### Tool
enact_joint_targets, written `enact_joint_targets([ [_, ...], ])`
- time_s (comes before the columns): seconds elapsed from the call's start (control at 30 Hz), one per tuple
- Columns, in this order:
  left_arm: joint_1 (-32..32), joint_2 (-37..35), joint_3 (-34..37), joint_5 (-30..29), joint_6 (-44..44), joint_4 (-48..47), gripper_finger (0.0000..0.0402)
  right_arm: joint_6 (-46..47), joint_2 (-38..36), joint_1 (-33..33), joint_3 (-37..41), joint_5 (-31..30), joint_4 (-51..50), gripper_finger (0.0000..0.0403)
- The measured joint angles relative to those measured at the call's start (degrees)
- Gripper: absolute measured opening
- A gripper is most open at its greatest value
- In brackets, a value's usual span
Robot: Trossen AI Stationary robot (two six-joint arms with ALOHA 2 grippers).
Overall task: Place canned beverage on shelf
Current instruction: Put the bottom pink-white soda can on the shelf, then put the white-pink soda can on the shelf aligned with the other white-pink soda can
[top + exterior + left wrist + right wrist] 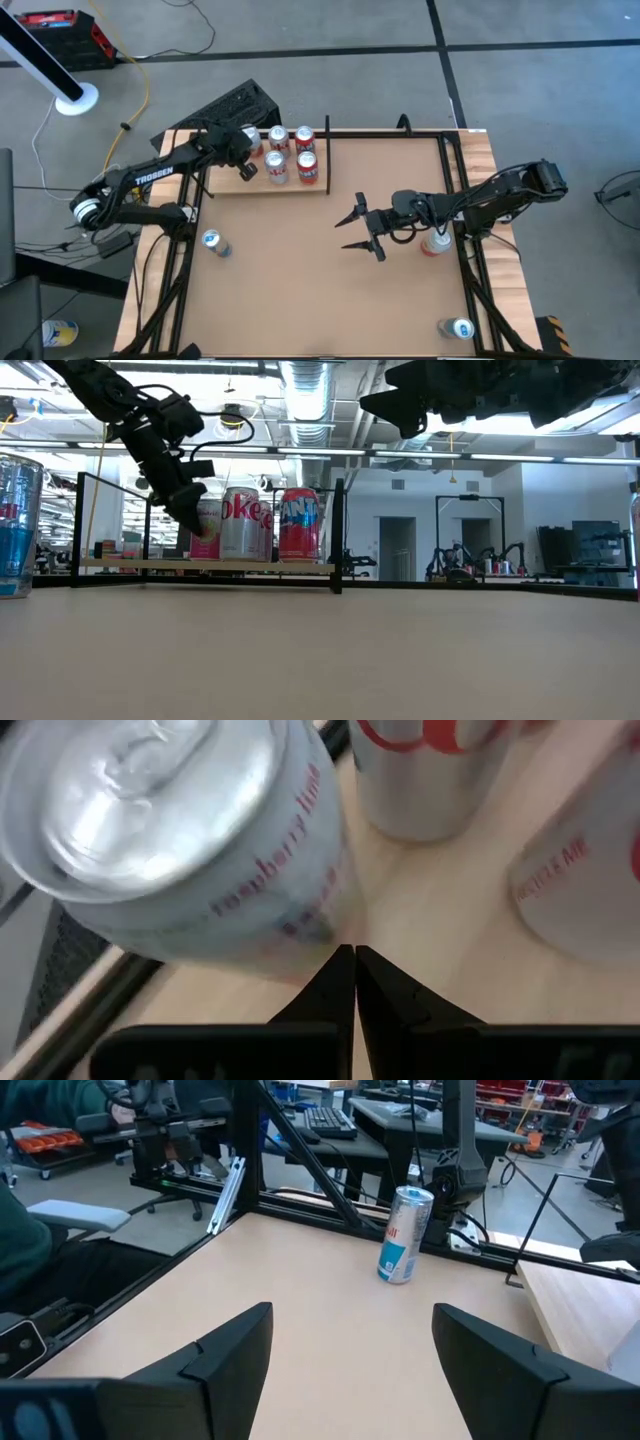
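The shelf [232, 185] is a pale wood board with black rails at the table's far side, and several cans stand on it. A silver can with pink raspberry-lime lettering [200, 850] stands at the shelf's left end [207, 525]. My left gripper [353, 960] is shut, with its tips at this can's lower side; in the low view the left gripper [190, 505] comes down from the left. My right gripper [345, 232] hangs open over the middle of the table with nothing between its fingers [350, 1350]. My left gripper has its shut fingertips [345, 970] against the raspberry-lime can's side wall, near its bottom [320, 935]. They come slanting down from the table's left. The can stands upright on the shelf board [450, 910]. Whether the tips press it or only graze it, I cannot tell.
A blue and silver can [405, 1235] stands on the table near its left edge [212, 242]. A red and white can [435, 243] stands under my right arm. Another blue can [458, 328] stands at the near right corner. Bare tabletop spreads between them.
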State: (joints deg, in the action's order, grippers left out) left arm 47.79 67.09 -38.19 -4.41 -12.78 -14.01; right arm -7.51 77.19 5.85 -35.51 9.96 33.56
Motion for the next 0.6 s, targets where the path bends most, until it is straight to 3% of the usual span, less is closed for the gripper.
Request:
enact_joint_targets([
  [0.27,-4.4,-6.3,-5.2,1.9,1.6,-17.3,0.0,0.0,0.0,0.0,0.0,0.0,0.1,0.0297],
  [0.47,-12.0,-20.6,-5.2,8.8,7.5,-19.4,0.0,1.1,0.0,0.0,0.0,-0.5,0.8,0.0297],
  [0.6,-17.4,-31.0,-3.2,11.5,9.4,-19.6,0.0,4.9,0.0,0.2,0.0,-5.2,3.3,0.0297],
])
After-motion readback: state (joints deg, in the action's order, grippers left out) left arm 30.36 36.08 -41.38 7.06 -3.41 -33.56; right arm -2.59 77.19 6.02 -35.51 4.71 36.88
